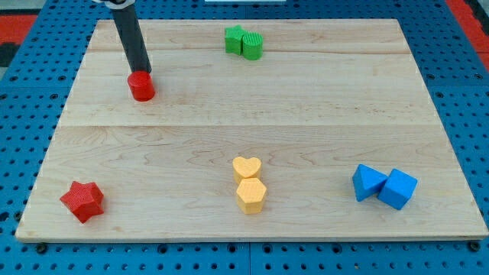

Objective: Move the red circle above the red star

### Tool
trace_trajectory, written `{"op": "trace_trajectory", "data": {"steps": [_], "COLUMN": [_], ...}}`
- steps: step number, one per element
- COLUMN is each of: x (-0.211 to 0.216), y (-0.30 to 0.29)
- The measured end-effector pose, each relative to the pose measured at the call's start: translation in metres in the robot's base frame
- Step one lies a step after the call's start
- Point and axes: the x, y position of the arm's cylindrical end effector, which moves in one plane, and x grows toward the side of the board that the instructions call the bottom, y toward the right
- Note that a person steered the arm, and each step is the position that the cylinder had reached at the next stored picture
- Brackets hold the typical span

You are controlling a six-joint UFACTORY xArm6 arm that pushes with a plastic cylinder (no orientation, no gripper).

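Observation:
The red circle [141, 86] sits on the wooden board [306, 107] at the upper left. The red star [82, 201] lies at the board's lower left, well below the circle and a little to its left. My tip [142, 71] touches the top edge of the red circle, the dark rod rising up and to the left from it.
A green star [234, 39] and a green circle [252, 46] touch each other at the top middle. A yellow heart [247, 168] sits just above a yellow hexagon [250, 195] at the bottom middle. Two blue blocks [369, 182] [399, 189] touch at the lower right.

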Motion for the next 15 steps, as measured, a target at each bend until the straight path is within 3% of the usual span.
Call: {"op": "trace_trajectory", "data": {"steps": [2,3,5,6,10,12,15], "x": [0.057,0.107,0.104,0.108,0.142,0.142,0.176], "y": [0.0,-0.001,0.006,0.049,0.035,0.079,0.042]}}
